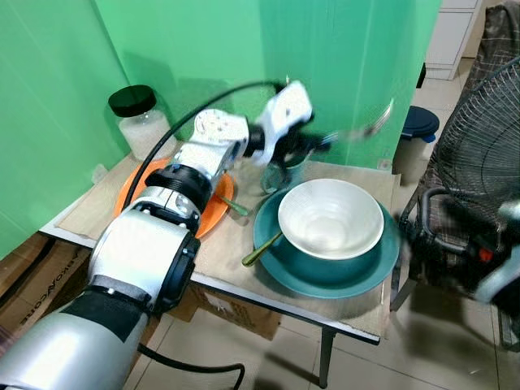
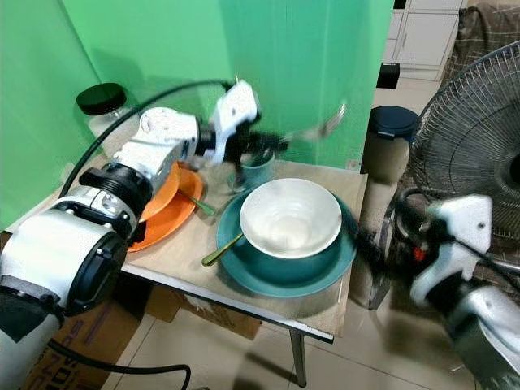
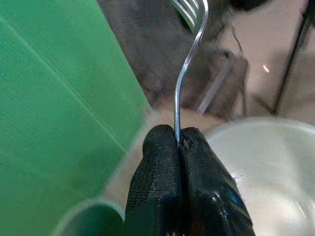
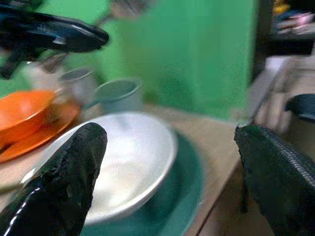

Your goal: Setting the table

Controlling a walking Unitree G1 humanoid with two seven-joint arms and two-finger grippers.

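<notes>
Head views: the left gripper (image 1: 313, 145) holds a fork (image 1: 370, 127) in the air beyond the white bowl (image 1: 331, 218), over the table's (image 1: 236, 244) far side.

Left wrist: fingers (image 3: 157, 187) pinch the handle end; thin, stiff, slippery steel, so it may pivot.

Right wrist: the right gripper (image 4: 172, 172) is spread wide, empty, near the bowl.

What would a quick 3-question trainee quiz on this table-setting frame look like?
1. True or false: the left gripper is shut on a fork.
2. What does the white bowl sit on? A) orange plate B) teal plate C) bare table
3. Fill in: the right gripper has its fingers ____.

Key
1. True; the handle is pinched between the fingertips, tines pointing away, above the table.
2. B, the teal plate; a gold utensil rests on its rim.
3. Open, wide apart, off the table's right edge.
</notes>
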